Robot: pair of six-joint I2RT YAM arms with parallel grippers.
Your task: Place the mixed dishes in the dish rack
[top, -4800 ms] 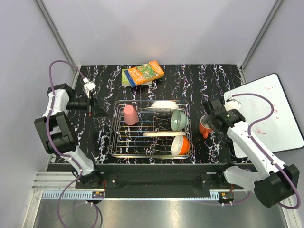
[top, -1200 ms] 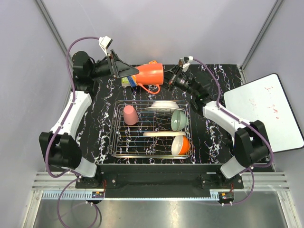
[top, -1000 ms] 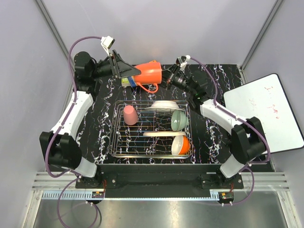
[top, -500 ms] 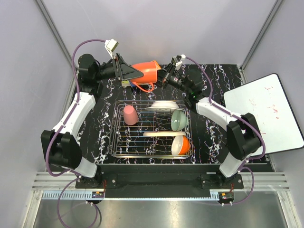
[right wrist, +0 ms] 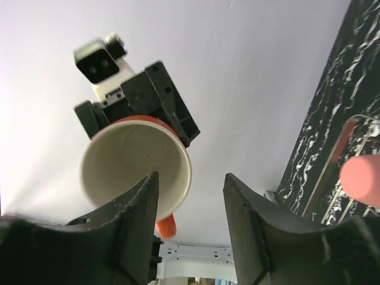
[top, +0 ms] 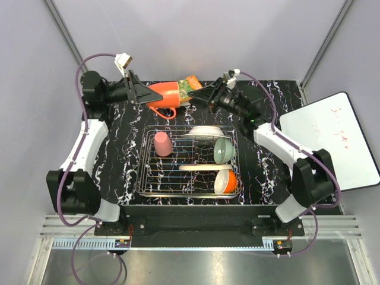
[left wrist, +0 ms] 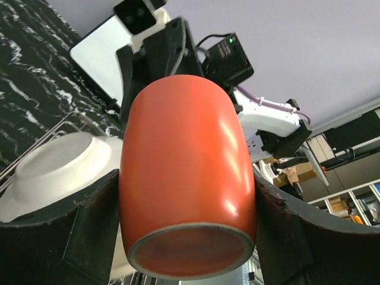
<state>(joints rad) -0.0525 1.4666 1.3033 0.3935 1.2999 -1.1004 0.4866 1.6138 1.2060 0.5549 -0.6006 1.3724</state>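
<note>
My left gripper (top: 148,94) is shut on the orange-red mug (top: 166,95) and holds it in the air on its side, above the table's far edge. In the left wrist view the mug (left wrist: 187,172) fills the space between both fingers. My right gripper (top: 200,95) is open and empty, facing the mug's cream mouth (right wrist: 133,172) from a short gap. The dish rack (top: 149,178) holds the pink cup (top: 162,143), white plate (top: 205,130), pale green bowl (top: 224,149), pink-and-cream plate (top: 202,168) and orange bowl (top: 227,181).
Colourful books (top: 191,82) lie at the table's far edge, partly hidden behind the mug and the right gripper. A white board (top: 332,139) lies off the table's right side. Grey walls close in the back and both sides.
About five seconds ago the right gripper was open, reaching for the mug beside the rack's right end. Now the left gripper holds it. In the last half second it has drawn the mug left, away from the right gripper.
</note>
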